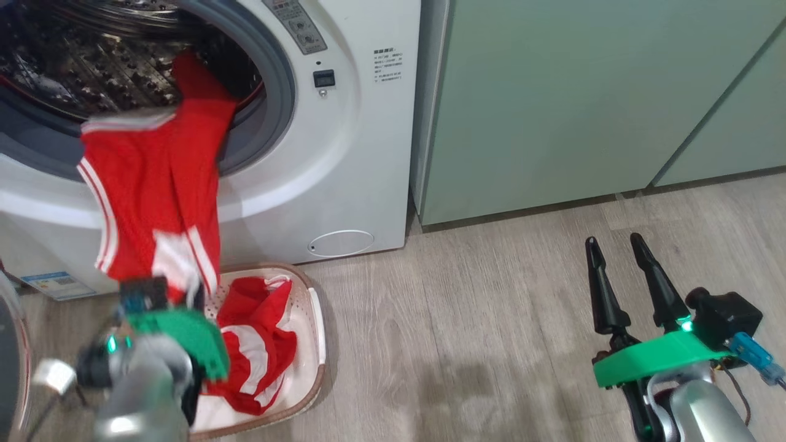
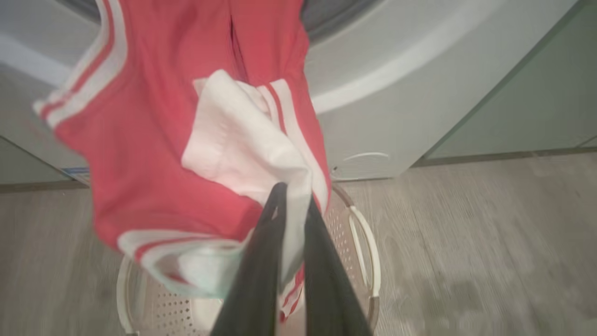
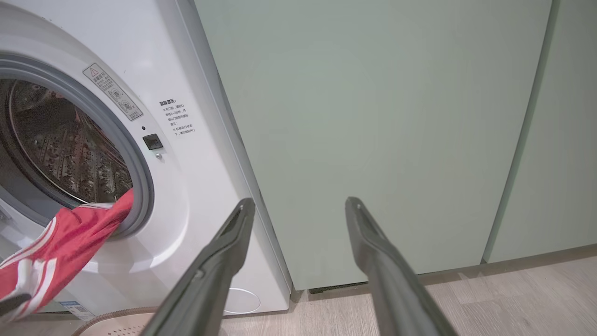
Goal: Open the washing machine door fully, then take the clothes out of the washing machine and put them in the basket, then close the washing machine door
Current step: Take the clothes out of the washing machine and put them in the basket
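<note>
With left jaws pinching the clothes (image 1: 153, 184), best draw them fully free and release directly above the basket (image 1: 314, 331); right jaws gape empty.

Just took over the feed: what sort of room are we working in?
Likely a home laundry area: a white front-loading washing machine beside pale green cabinets, wood-look floor, and a basket of red clothes.

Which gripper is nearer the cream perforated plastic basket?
Left. Left gripper is over the basket, shut on a red striped garment; right gripper is far off to its right, open.
</note>
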`<state>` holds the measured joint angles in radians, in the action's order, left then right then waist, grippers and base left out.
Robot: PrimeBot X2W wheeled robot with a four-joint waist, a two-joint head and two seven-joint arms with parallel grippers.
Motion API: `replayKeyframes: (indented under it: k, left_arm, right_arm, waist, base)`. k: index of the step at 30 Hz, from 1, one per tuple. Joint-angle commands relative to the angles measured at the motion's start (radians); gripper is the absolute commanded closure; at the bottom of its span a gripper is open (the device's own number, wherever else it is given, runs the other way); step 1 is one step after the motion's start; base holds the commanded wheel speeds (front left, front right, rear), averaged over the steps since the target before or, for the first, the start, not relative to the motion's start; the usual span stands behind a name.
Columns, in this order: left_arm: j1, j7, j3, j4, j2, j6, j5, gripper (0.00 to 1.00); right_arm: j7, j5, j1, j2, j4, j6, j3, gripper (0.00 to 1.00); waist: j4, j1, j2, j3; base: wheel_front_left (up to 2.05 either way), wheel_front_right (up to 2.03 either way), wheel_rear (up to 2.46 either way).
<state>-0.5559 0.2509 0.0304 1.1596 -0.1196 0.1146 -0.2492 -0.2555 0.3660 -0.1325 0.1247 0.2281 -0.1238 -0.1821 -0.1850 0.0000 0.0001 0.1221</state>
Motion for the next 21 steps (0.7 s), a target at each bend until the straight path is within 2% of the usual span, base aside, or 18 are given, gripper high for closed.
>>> replayKeyframes:
  k: [1, 9, 21]
  left_arm:
    - [0.022, -0.007, -0.011, -0.004, -0.018, 0.007, -0.008, 1.00]
    - [0.061, -0.059, 0.015, 0.052, -0.012, 0.013, -0.025, 1.00]
    - [0.003, -0.238, 0.077, 0.104, -0.009, 0.016, -0.090, 1.00]
  right_arm:
    - [-0.006, 0.006, -0.004, 0.015, -0.030, -0.007, -0.022, 0.00]
    - [-0.006, 0.007, -0.019, 0.022, -0.042, -0.007, -0.024, 0.00]
    - [-0.006, 0.001, -0.072, 0.016, -0.065, -0.007, -0.005, 0.00]
  waist:
    - [0.000, 0.0000, -0.0001, -0.002]
    - [-0.010, 0.0000, -0.0001, 0.042]
    - [-0.048, 0.0000, -0.0001, 0.190]
  base:
    - [0.00, 0.00, 0.00]
    - [0.00, 0.00, 0.00]
    - [0.00, 0.00, 0.00]
